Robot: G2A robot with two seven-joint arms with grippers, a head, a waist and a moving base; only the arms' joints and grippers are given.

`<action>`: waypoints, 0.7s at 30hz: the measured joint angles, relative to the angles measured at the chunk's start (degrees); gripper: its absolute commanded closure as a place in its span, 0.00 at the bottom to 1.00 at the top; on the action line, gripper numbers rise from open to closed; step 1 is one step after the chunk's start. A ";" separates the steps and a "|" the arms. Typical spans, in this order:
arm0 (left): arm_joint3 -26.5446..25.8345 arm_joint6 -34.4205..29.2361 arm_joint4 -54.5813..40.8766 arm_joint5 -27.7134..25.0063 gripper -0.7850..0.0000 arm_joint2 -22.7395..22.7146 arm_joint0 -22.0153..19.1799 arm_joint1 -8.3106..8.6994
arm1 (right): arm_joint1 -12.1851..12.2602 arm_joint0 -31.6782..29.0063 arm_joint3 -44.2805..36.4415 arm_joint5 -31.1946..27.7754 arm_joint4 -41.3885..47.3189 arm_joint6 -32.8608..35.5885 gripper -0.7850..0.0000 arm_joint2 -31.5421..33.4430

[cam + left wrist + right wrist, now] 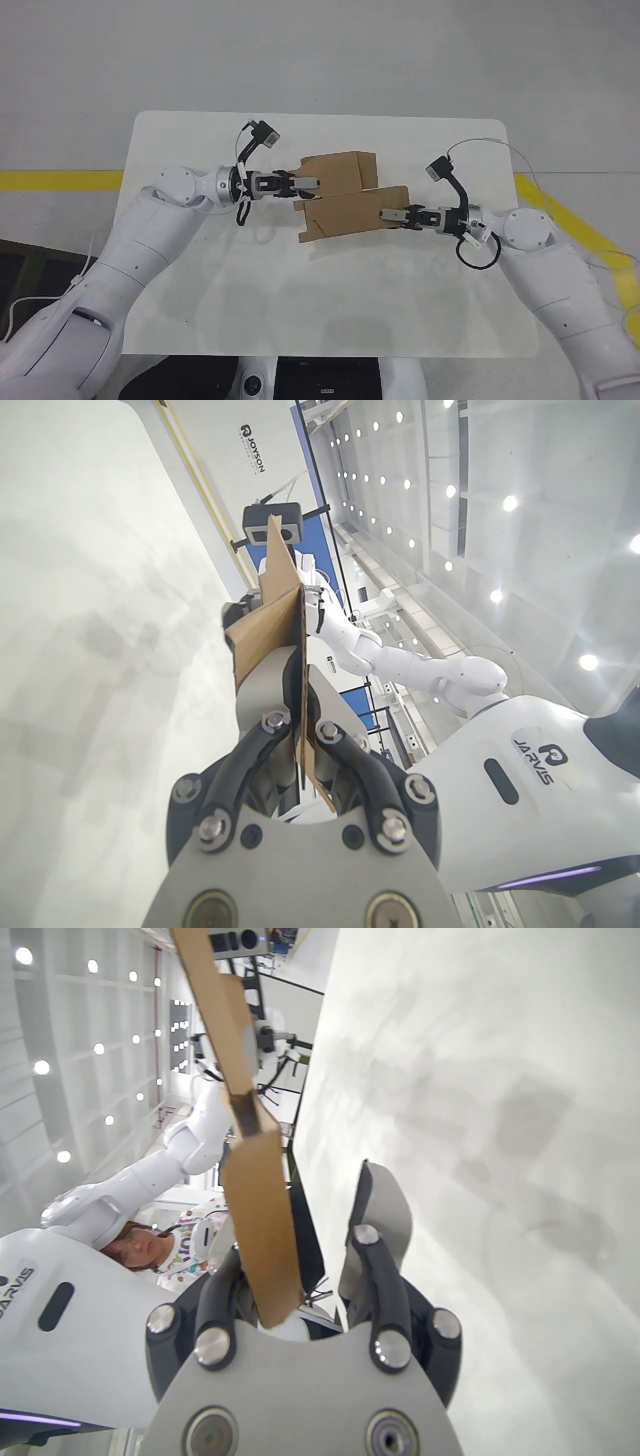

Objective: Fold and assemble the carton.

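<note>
Brown carton [345,195] bridging two grippers over the white table [300,300].
The left gripper [299,665] is pinched tight on the carton's end, and its wrist view shows the board squeezed edge-on between both fingers. The carton runs across the table's middle to the right gripper [300,1208]. That gripper's jaws gape wide, with the board lying against one finger and the other finger [380,1208] standing well clear.

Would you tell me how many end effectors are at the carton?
2: the left end effector, shut on the carton's far panel; the right end effector, open around its near panel.
</note>
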 measured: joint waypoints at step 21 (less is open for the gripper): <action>-1.19 6.99 10.60 -6.99 1.00 1.45 -1.02 1.99 | 1.41 -0.50 -0.01 -8.32 2.00 5.05 0.00 6.65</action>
